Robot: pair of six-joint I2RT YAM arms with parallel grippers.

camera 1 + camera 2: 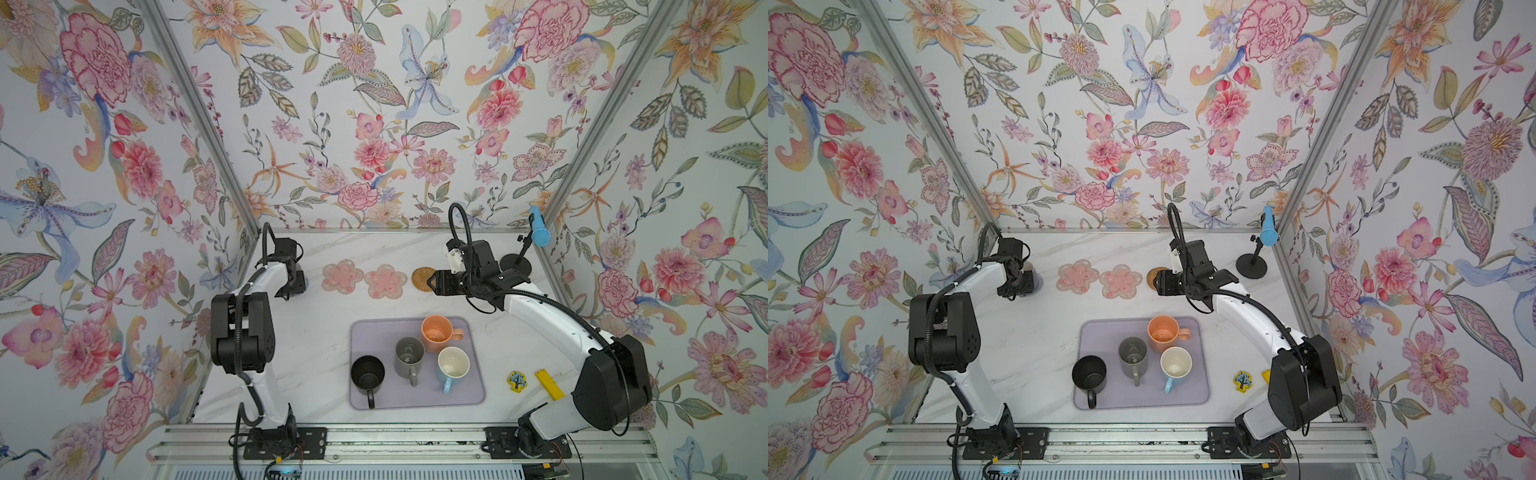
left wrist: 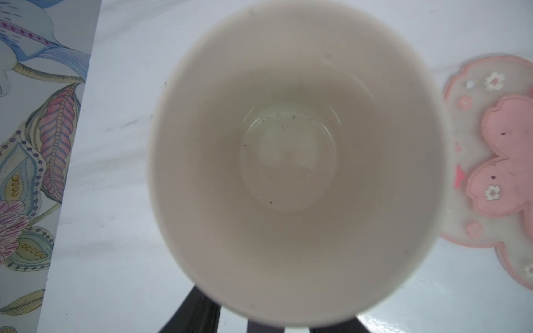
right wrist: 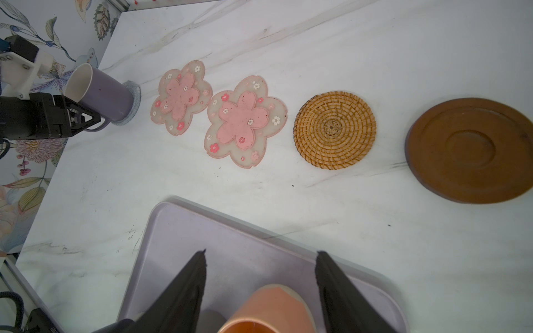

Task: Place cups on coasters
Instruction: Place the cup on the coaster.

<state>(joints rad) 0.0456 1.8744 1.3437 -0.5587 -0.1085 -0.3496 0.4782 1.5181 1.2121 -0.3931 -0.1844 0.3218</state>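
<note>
Your left hand (image 1: 297,286) is out past the far left corner of the purple mat (image 1: 419,399), at the purple cup (image 3: 101,95). That cup stands on the grey-blue knitted coaster (image 3: 135,95). The left wrist view looks right down into its cream inside. The hand's two fingers (image 2: 199,311) sit one on each side of the cup's handle. A strip of white surface (image 1: 311,332) shows between one finger and the handle, so the hand is loose and not squeezing.

Your right hand (image 3: 261,251) hangs in the air just past the far edge of the mat, toward its right end. Its fingers are spread wide and there is nothing between them.

Four cups stand on the mat with their open tops up. The orange cup (image 1: 436,332) is at the far edge, and the grey cup (image 1: 409,356) is in the middle. The black cup (image 1: 368,376) is by the near left corner, and the light blue cup (image 1: 453,365) is on the right side.

Past the far edge of the mat, four bare coasters lie in a row. From the left you see a pink flower coaster (image 1: 343,276), a second flower coaster (image 1: 385,281) just beside it, then the woven coaster (image 1: 422,279). The brown coaster (image 3: 470,150) is last on the right and shows only in the right wrist view.

Right of the mat lie a small tree piece (image 1: 516,380) and a yellow block (image 1: 549,384).
</note>
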